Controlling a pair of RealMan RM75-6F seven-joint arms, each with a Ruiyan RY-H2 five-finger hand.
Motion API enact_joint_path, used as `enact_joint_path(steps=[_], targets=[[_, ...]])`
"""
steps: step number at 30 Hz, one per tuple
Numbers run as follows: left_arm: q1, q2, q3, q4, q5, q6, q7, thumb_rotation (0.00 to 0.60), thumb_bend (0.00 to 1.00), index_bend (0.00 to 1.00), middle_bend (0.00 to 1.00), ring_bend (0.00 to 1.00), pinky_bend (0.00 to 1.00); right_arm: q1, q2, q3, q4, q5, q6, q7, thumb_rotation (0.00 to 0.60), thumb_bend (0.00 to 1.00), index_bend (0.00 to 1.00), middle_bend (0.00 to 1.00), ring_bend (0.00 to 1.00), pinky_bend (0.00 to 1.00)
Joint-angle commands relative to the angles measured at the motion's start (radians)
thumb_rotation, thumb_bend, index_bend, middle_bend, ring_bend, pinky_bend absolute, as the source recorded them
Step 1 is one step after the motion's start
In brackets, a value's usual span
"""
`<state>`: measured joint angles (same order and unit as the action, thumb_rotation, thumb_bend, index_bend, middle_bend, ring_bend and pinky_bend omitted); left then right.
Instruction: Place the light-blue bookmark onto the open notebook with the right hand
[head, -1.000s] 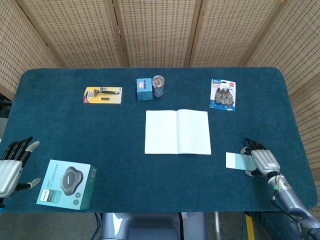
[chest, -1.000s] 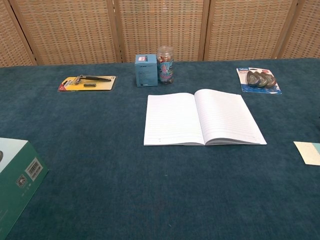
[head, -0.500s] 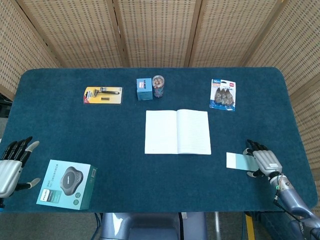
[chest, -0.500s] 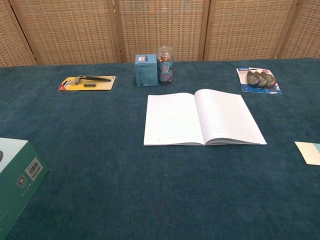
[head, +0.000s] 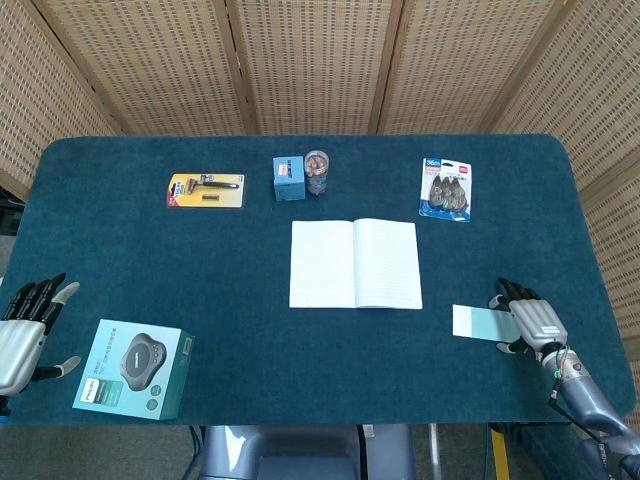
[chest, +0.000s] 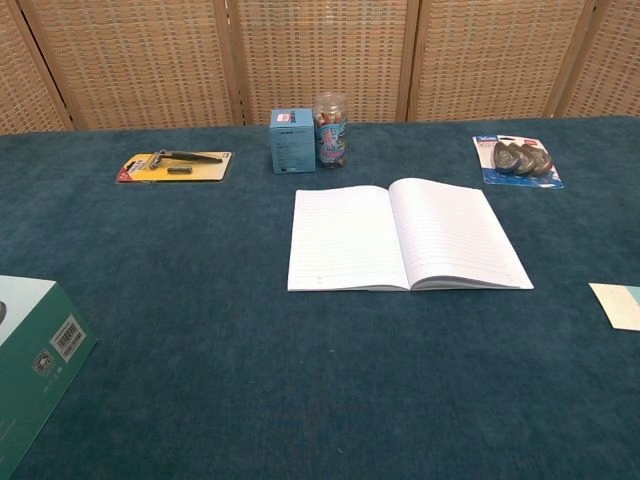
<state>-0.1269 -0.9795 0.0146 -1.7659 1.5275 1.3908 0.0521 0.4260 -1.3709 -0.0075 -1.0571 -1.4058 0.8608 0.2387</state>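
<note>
Right hand (head: 527, 318) rests low at the right edge of the desk (head: 240, 300), fingers stretched toward the left, with their tips on or just over the right end of the bookmark (head: 478, 321). From the head view I cannot tell whether the fingers actually pinch the card or only lie on it. The chest view shows only the bookmark's left corner at its right border; the hand is out of that frame.

The bookmark lies flat on the blue felt, pale at its left end and light blue toward the hand. It sits to the right of and nearer the robot than the notebook (head: 355, 264), apart from it, with bare felt between.

The notebook lies open in the middle of the desk, both ruled pages facing up.

Left hand (head: 25, 330) hangs at the left edge of the desk, fingers spread and pointing up, holding nothing. Just to its right stands a green box (head: 134, 369) with a round device pictured on its lid.

Along the far side: a carded razor (head: 205, 189), a small blue box (head: 289, 178) touching or just beside a clear jar (head: 316, 172), and a blister pack (head: 446, 188) well right of them.
</note>
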Motion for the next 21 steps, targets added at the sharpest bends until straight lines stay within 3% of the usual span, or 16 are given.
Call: enact_joint_path(steps=[1,8,12,16,21], targets=[[0.0,0.0,0.0,-0.001,-0.001,0.001,0.0,0.6,0.0,0.0,0.0,0.0,0.0,0.0,0.001,-0.002,0.0,-0.001,-0.003,-0.001,0.6,0.0,0.28,0.0,0.0,0.1],[0.0,-0.001,0.002,-0.001,0.002,-0.001,0.003,0.6,0.0,0.0,0.0,0.0,0.0,0.0,-0.001,-0.003,0.003,-0.004,-0.002,0.0,0.6,0.0,0.29,0.0,0.0,0.1],[0.0,-0.001,0.0,-0.001,0.001,0.0,0.001,0.6,0.0,0.0,0.0,0.0,0.0,-0.006,-0.015,0.005,0.016,-0.003,0.02,-0.003,0.6,0.0,0.43,0.0,0.0,0.1],[0.0,-0.001,0.001,0.0,0.0,-0.001,0.0,0.6,0.0,0.0,0.0,0.0,0.0,-0.01,-0.018,0.005,0.017,-0.012,0.038,0.001,0.6,0.09,0.59,0.0,0.0,0.1],[0.0,0.0,0.001,0.0,0.0,-0.001,-0.001,0.6,0.0,0.0,0.0,0.0,0.0,-0.012,-0.014,0.003,0.011,-0.022,0.052,0.0,0.6,0.11,0.63,0.0,0.0,0.1]])
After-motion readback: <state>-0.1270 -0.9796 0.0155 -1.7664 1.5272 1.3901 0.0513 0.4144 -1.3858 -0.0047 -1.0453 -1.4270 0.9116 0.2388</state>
